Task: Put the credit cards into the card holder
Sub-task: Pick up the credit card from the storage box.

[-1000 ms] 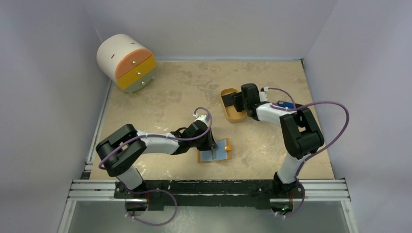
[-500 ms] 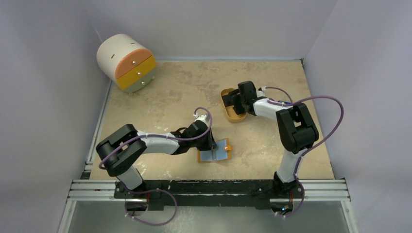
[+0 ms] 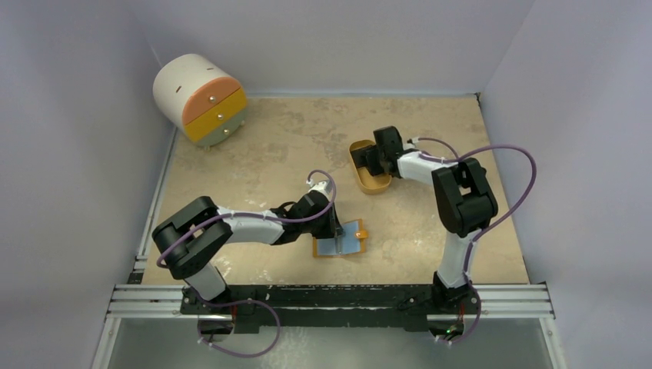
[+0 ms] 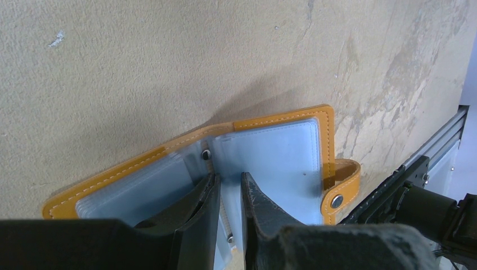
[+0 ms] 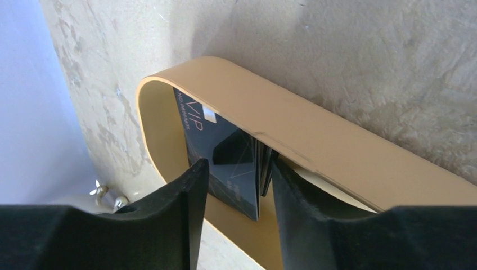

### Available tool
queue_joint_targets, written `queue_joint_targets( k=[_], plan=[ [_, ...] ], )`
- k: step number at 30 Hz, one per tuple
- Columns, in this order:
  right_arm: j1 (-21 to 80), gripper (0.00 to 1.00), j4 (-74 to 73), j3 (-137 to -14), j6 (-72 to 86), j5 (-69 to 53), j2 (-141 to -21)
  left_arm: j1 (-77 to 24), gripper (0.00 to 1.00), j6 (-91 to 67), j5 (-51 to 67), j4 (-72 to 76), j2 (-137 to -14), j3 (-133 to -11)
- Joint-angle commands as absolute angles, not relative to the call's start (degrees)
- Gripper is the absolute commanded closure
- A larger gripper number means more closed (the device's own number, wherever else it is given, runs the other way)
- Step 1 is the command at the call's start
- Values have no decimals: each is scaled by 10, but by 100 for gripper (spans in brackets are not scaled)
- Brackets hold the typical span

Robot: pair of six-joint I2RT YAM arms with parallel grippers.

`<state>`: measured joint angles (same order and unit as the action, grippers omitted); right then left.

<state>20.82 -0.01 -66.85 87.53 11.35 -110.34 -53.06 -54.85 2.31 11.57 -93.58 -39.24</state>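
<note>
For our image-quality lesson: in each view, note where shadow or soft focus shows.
Top view: even light. Left wrist view: the card holder casts a shadow onto the table; left claw looks dark, soft. Right wrist view: credit card lettering sharp; right claw a dark silhouette.

The card holder [image 3: 339, 241] is viewed from high above on its near side, and again close-up from the left wrist; the tray [image 3: 374, 187] beyond it is shared likewise with the right wrist.
</note>
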Motion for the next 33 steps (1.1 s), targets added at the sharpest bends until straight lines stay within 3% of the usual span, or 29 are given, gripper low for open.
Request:
queue_joint_targets(
  k=[1, 16, 33],
  plan=[
    [206, 55, -9, -639, 884, 134, -1086, -534, 80, -539, 24, 113, -948, -406],
    [206, 73, 18, -582, 873, 138, -1032, -535, 80, -554, 25, 124, -943, -397],
    [206, 81, 19, -586, 847, 141, -992, -540, 80, -556, 24, 125, -942, -398]
  ],
)
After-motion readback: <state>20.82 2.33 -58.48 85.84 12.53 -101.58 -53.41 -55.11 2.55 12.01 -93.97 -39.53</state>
